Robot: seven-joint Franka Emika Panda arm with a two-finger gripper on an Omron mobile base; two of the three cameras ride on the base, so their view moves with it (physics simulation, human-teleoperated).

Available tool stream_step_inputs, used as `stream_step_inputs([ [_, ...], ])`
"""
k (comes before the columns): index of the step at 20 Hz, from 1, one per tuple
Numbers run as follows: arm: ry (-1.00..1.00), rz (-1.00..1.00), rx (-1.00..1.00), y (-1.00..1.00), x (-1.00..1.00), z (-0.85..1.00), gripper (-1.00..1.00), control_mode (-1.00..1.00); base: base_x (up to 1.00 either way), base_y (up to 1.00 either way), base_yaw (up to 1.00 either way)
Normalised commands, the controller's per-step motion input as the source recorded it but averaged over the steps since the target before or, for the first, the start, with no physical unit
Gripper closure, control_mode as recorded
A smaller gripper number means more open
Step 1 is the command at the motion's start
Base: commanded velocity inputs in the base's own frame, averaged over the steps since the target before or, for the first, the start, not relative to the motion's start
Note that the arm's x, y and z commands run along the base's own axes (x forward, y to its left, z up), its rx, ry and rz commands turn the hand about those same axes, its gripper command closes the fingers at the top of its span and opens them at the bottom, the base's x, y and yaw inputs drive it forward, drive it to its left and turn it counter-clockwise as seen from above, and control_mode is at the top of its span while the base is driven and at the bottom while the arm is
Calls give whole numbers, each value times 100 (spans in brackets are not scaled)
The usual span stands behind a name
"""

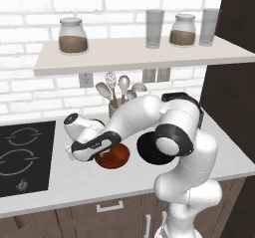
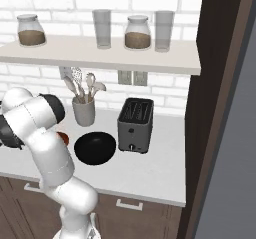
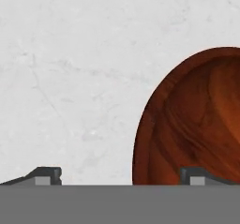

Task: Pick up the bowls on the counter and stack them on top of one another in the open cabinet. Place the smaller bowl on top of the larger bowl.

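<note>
Reddish-brown glossy wooden bowl (image 3: 192, 124) lies on the light-grey counter (image 3: 70, 78), its rim between the spread tips of our open, empty gripper (image 3: 119, 176), which hovers just above it. The plain black round bowl (image 2: 95, 148) sits just beside it, near the dark-grey boxy toaster (image 2: 135, 125). We judge the step to be approaching the smaller bowl; next we must lower and close on its rim. The pale beige shelf (image 1: 139, 55) above holds no bowl yet.
</note>
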Motion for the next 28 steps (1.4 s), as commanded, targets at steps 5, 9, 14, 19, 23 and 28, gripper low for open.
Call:
stream_step_inputs([
  [5,4,1,-7,-5,-1,-52,-100,-100,0,0,0],
  [9,0,0,0,-35,-8,-35,-100,-100,0,0,0],
  [14,1,0,0,-40,0,-20,100,-100,0,0,0],
  [19,2,0,3,-80,-1,-3,100,-100,0,0,0],
  [23,0,0,9,-85,-23,17,100,-100,0,0,0],
  [28,0,0,4,-39,-55,78,100,-100,0,0,0],
])
